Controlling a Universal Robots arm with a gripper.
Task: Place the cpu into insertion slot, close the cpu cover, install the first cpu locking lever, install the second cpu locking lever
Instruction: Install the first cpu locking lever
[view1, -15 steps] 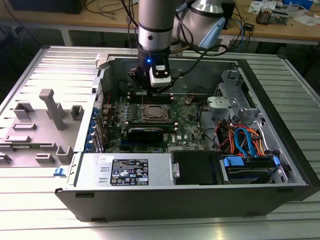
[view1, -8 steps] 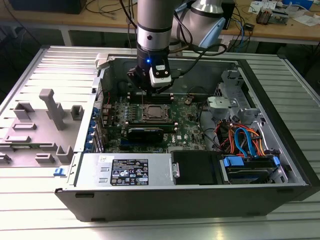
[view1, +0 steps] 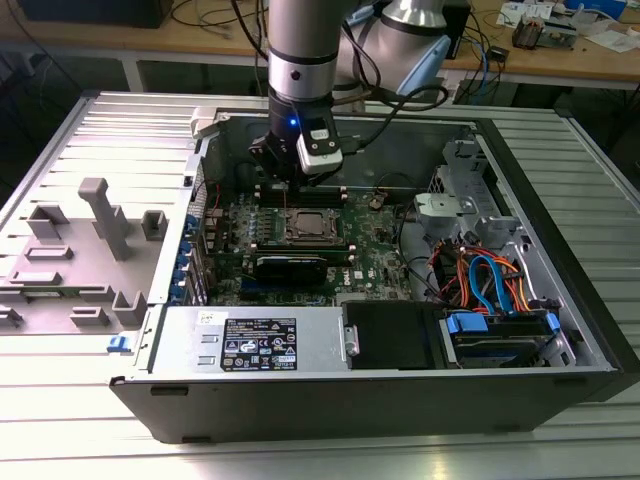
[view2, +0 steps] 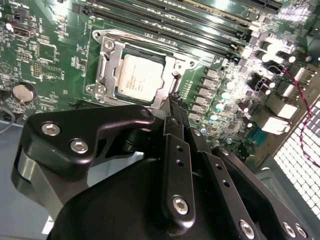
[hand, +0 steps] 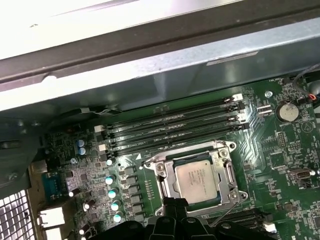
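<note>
While hovering low over the motherboard (view1: 380, 250), holds end effector (view2: 172, 102) tips pressed together, gripping nothing. Just beside the tips: cpu (view2: 140, 77) seated in insertion slot (view1: 291, 226), cpu cover (view2: 173, 64) shut around it. Farther out, memory slots (hand: 175, 127); all inside open computer case (view1: 400, 400) on table (view1: 60, 420).

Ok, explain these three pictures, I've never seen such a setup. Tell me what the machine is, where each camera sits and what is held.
The machine is a robot arm reaching down into an open computer case that lies on a ribbed metal table. The exterior view comes from a camera off the arm; both wrist views come from cameras riding on it, looking at the green motherboard. The black gripper hangs close to the cpu, which lies seated with the cpu cover flat around it. Its fingers meet at the tips and hold nothing.
</note>
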